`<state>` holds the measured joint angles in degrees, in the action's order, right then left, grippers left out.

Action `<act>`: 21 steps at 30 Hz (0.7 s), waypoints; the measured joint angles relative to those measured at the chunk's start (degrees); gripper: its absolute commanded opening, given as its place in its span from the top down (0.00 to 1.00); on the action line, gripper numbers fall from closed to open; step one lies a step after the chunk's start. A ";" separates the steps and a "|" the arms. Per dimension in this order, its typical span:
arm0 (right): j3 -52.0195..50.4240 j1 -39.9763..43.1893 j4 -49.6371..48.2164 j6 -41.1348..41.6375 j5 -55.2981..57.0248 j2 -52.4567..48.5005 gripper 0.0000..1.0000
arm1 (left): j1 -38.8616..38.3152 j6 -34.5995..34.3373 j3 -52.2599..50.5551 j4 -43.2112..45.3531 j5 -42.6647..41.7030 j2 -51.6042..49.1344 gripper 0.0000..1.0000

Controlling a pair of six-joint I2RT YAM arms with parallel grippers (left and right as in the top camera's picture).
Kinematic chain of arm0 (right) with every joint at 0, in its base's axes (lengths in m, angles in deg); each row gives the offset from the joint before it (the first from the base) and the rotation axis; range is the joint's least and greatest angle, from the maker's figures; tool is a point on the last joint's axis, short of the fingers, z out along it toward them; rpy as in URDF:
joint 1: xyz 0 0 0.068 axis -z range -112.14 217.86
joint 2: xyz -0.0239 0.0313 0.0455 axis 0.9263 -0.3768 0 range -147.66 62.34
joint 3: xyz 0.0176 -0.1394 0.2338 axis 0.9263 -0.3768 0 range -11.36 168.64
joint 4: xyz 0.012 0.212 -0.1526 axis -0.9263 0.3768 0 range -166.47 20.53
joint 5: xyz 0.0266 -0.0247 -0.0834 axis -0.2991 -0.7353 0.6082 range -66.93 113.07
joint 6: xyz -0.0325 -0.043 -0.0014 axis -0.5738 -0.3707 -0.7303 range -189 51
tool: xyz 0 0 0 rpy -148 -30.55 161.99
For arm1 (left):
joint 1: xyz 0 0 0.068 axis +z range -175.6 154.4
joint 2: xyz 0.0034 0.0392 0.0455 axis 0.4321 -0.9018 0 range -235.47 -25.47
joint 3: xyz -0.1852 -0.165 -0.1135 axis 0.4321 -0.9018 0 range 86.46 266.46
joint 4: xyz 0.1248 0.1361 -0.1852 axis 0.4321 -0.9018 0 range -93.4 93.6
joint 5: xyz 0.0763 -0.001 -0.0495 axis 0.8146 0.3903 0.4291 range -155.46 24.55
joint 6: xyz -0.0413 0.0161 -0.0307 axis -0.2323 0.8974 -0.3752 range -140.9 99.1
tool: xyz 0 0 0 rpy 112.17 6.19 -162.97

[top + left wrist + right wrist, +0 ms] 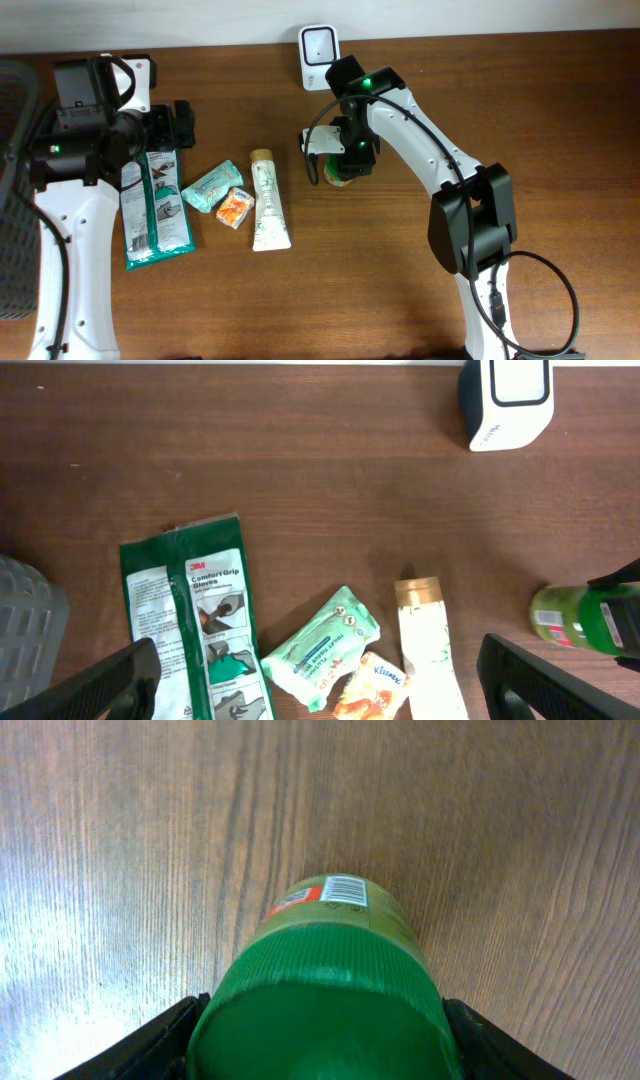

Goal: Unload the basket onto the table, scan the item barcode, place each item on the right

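Where my overhead feed begins, far left: a grey mesh basket (14, 200) at the table's edge.
Left gripper (183, 123): released, jaws spread wide. It hovers over the top end of the gloves pack and holds nothing.
Gloves pack (155, 210): green, lying flat on the table (400, 300).
Tissue pack (212, 188): mint green, angled, just right of the gloves pack.
Orange packet (235, 209): small, touching the tissue pack's lower right side.
Tube (268, 205): cream with a tan cap, cap toward the far edge, just right of the orange packet.
Scanner (319, 45): white with a dark face, at the far edge of the table.
Green jar (340, 178): near mid-table, right of the tube and near the scanner. I cannot tell whether it rests on the wood.
Barcode (344, 890): on the jar's label just past the lid, plain in my right wrist view.
Right gripper (320, 1025): grasping the green jar — a finger against each side of its lid.
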<state>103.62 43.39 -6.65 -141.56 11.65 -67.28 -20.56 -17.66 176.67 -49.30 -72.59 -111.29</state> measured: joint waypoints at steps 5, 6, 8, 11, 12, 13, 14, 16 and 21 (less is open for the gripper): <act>0.00 0.00 0.07 -3.69 -0.79 0.00 0.00 | 0.00 0.02 0.00 0.00 0.02 0.00 0.01; 0.00 0.00 0.11 -3.91 -0.92 0.00 0.02 | 0.00 0.02 0.00 0.00 0.00 0.00 0.01; 0.07 0.00 -0.20 -2.89 -1.16 0.00 0.02 | 0.00 0.02 0.00 0.00 0.00 0.00 0.01; 2.23 0.00 -0.15 1.92 -1.18 0.00 0.02 | 0.00 0.02 0.00 0.00 0.00 0.00 0.01; 2.95 0.00 -0.20 2.91 -1.18 0.00 0.02 | 0.00 0.02 0.00 0.02 0.00 0.00 0.01; 5.92 0.00 -0.28 7.39 -1.22 0.00 0.02 | 0.00 0.02 0.00 -0.02 0.00 0.00 0.01; 8.66 0.00 0.24 12.81 -1.33 0.00 0.02 | 0.00 0.02 0.00 0.02 0.00 0.00 0.01; 16.37 0.00 2.51 25.88 -1.40 -0.04 0.02 | 0.00 0.02 0.00 0.07 0.02 0.00 0.01; 25.09 0.00 8.90 44.17 -2.54 1.53 0.09 | 0.00 0.02 0.00 0.00 0.02 0.00 0.01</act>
<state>128.71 43.39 2.25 -97.38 9.11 -65.75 -20.56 -17.63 176.67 -49.30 -72.57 -111.29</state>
